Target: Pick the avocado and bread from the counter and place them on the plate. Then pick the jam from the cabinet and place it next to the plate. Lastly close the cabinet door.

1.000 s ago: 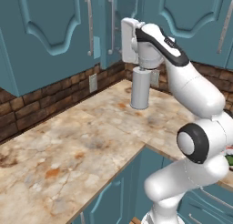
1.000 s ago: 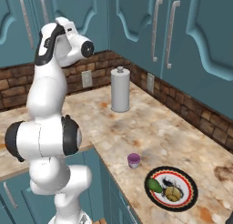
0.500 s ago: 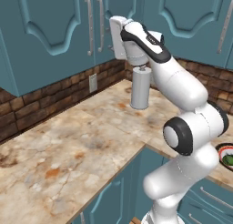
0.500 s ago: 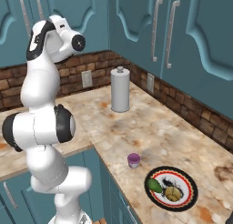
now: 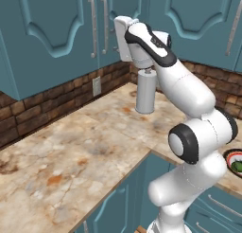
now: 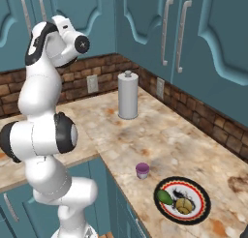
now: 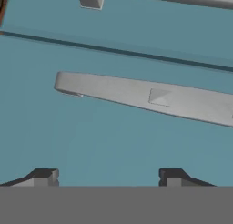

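Teal-blue cabinet doors with raised arched panels carry long grey bar handles. The counter is beige-tan marbled stone with rusty brown blotches, backed by a brown brick wall strip with a pale grey outlet. A grey paper-towel roll stands on it. The plate has a red-orange rim, a black ring and a white centre with a dark pattern. On it lie a dark green avocado and tan bread. The jam is purple with a lilac lid. The arm is white with dark joints.
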Controlling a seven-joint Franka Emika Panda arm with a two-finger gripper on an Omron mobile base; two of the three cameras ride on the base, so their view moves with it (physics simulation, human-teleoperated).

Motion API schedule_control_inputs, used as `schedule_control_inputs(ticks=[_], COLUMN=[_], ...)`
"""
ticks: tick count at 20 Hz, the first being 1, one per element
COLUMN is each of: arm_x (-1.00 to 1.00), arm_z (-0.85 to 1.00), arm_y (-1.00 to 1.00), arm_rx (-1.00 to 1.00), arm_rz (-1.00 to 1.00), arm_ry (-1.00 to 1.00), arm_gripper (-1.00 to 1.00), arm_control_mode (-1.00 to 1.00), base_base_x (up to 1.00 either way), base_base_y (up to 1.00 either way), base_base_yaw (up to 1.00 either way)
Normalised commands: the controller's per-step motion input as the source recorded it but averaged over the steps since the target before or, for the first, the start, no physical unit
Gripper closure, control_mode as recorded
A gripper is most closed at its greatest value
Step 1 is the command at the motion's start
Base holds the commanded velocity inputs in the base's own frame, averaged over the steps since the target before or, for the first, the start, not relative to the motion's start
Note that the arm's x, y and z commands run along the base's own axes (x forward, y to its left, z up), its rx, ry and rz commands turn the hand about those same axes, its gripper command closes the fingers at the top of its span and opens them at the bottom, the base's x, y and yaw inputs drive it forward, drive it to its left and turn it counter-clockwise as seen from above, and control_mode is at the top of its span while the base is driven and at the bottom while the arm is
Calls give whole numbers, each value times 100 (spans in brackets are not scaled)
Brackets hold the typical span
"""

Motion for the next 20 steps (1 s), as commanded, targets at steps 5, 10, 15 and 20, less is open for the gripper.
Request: schedule_control_inputs(ticks=[5, 10, 15, 20], arm_x=[0, 0, -19, -43], arm_z=[0, 0, 0, 0], arm_y=[0, 0, -4, -1], arm_rx=[0, 0, 3, 3], arm_rz=[0, 0, 0, 0], arm_ry=[0, 0, -10, -18], arm_gripper=[-100, -100, -100, -100], arm_control_mode=[-100, -100, -100, -100], base_base_x=[0, 0, 0, 0], base_base_y=[0, 0, 0, 0], base_base_yaw=[0, 0, 0, 0])
